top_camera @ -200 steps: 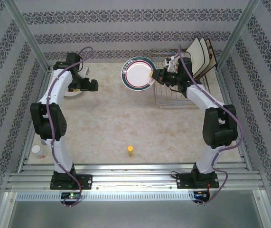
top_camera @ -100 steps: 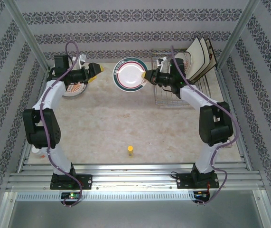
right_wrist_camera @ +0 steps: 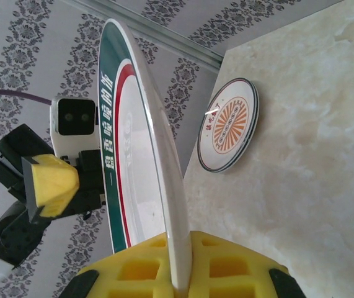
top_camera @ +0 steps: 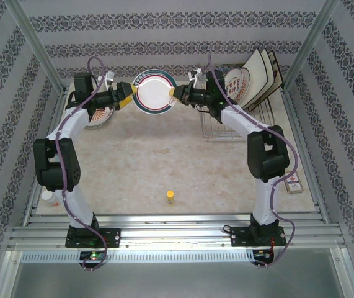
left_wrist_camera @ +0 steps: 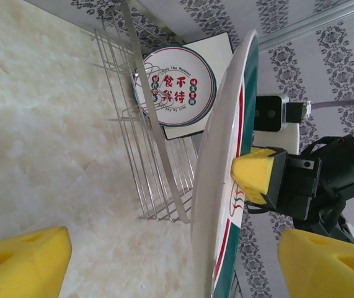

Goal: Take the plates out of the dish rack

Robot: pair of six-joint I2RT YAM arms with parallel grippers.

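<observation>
The pale marbled table (top_camera: 164,155) takes up the middle of the overhead view. On it, at the upper right, stands the wire dish rack (top_camera: 226,127). Square cream plates (top_camera: 258,71) lean on edge at its far right end. Just left of them, also in the rack, a round plate (top_camera: 237,82) stands upright. The left wrist view shows that rack (left_wrist_camera: 158,155) at upper centre, with the round plate (left_wrist_camera: 173,87) facing out, green-rimmed with red characters, and a square one (left_wrist_camera: 217,49) behind it.

At top centre of the overhead view, left of the rack and off the table, a green-rimmed plate (top_camera: 154,93) is held roughly level between the two arms. The right gripper (top_camera: 175,94) is clamped on its right rim. In the right wrist view the yellow pads (right_wrist_camera: 226,267) pinch the plate (right_wrist_camera: 133,143) edge-on.

The left gripper (top_camera: 127,94) sits at the plate's left rim with its fingers spread apart. In its own view the plate's edge (left_wrist_camera: 217,186) stands between the two pads (left_wrist_camera: 22,261).

An orange-rayed plate (top_camera: 99,116) lies flat on the table at upper left. I cannot tell whether more lie under it.

A small yellow object (top_camera: 171,197) stands alone low in the centre.
</observation>
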